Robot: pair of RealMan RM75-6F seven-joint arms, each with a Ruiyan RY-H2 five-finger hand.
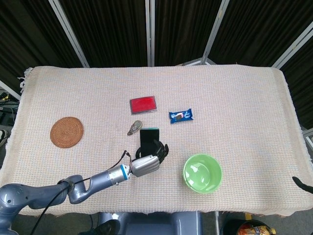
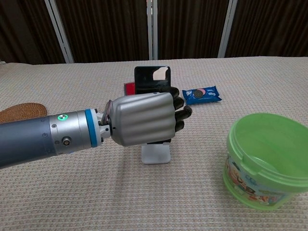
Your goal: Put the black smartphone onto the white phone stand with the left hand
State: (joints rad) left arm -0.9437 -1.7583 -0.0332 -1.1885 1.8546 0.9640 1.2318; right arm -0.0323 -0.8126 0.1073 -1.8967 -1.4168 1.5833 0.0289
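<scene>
The black smartphone (image 1: pixel 149 133) (image 2: pixel 152 77) stands upright, its lower end down at the white phone stand (image 2: pixel 156 154). My left hand (image 1: pixel 146 164) (image 2: pixel 142 119) wraps around the phone's lower half from the near side and hides where it meets the stand. Its dark fingers (image 2: pixel 182 111) curl round the phone's right edge, slightly spread. In the head view the hand covers the stand. A dark tip at the right edge of the head view may be my right hand (image 1: pixel 302 182); too little of it shows to read.
A green bowl (image 1: pixel 202 173) (image 2: pixel 264 159) sits just right of the stand. Behind the phone lie a blue snack packet (image 1: pixel 181 115) (image 2: pixel 202 95), a red card (image 1: pixel 143 104) and a small grey object (image 1: pixel 134 127). A woven coaster (image 1: pixel 66 131) lies far left.
</scene>
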